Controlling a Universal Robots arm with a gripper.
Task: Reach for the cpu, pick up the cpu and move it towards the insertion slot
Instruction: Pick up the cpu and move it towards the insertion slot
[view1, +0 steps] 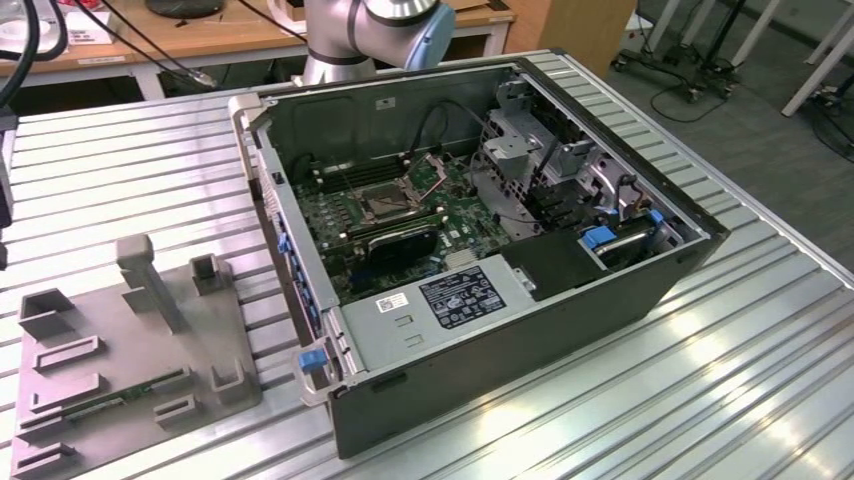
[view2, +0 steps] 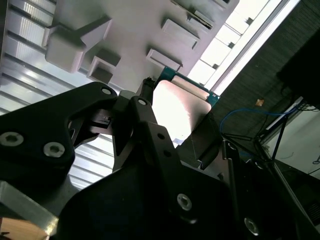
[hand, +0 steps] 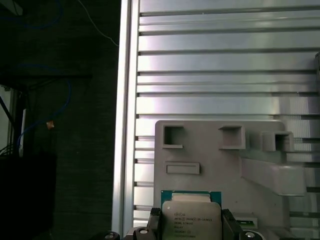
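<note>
One cpu (hand: 191, 216), thin and nearly square with a pale metallic face and a green rim, sits pinched between the jaws of the gripper (hand: 191, 226). The two fingers (hand: 155, 220) press on opposite edges, so the chip lies flat across the gap with its printed face toward the first wrist camera. In the second wrist view the same pale face shows between the black finger links, with nothing touching its broad side. Behind it lies the grey fixture tray (hand: 210, 160) with its raised blocks and shallow pockets. Judging by how far off the tray looks in both wrist views, the chip hangs clear above it rather than resting in a pocket. The tray lies on the slatted metal table (hand: 225, 75), near one edge of it. In the exterior view the tray is at that view's left, just beside the open computer case (view1: 534, 320). The insertion slot (view1: 380, 205), a dark square socket in a silvery frame, lies on the green circuit board (view1: 441, 185) inside the case, to the exterior view's right of the tray and further back. The slot therefore lies well apart from the held chip, across the near case wall. Being square, the chip has no long axis to speak of.
</note>
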